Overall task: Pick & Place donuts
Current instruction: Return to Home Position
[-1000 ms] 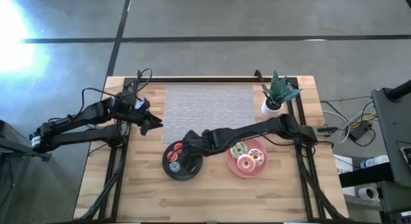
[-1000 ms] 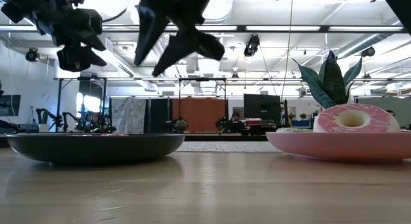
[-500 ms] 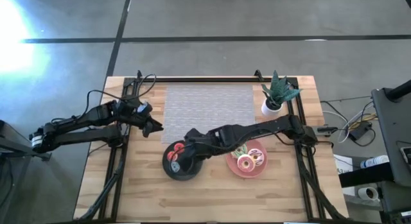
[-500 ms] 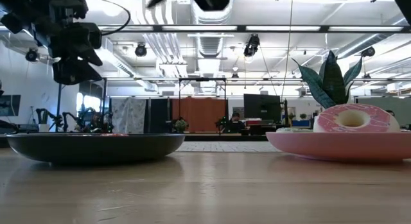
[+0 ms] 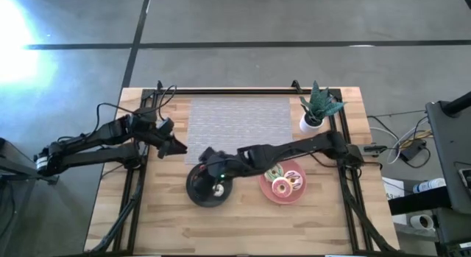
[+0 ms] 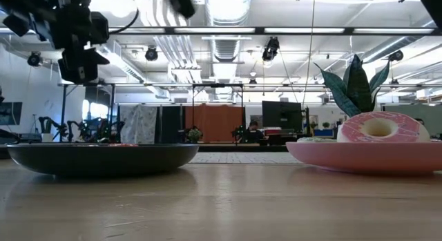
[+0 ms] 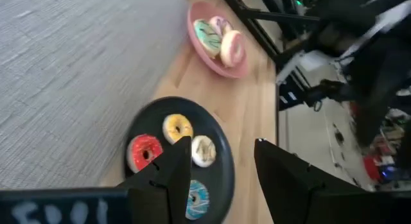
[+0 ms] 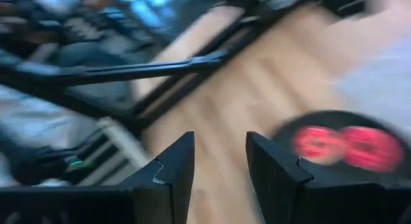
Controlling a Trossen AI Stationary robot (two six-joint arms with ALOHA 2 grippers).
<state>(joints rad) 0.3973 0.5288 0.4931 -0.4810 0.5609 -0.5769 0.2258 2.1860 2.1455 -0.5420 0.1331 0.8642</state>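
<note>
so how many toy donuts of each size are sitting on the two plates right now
small toy ring donuts on the round black plate: 5 (two red, yellow, white, blue)
larger toy ring donuts on the round pink plate: 3 (green-white sprinkled, pink, red-striped)
total: 8
</note>
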